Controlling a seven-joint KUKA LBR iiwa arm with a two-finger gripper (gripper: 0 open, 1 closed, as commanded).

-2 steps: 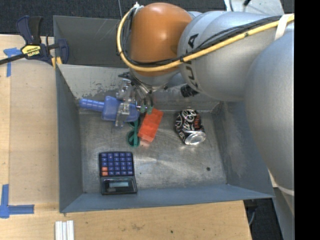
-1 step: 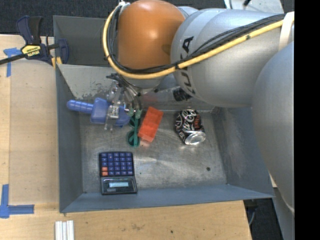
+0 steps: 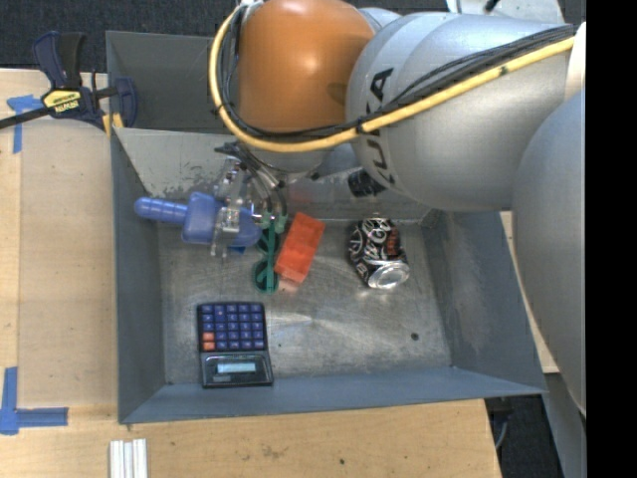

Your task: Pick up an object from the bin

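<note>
Above the blue plastic toy, the gripper hovers; I cannot tell its state.

Bright, even light; soft shadows

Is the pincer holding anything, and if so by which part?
Cannot tell. The pincer sits at the thick right end of the blue plastic nozzle-shaped thing at the left of the grey metal bin, but a hold is not visible.
</note>
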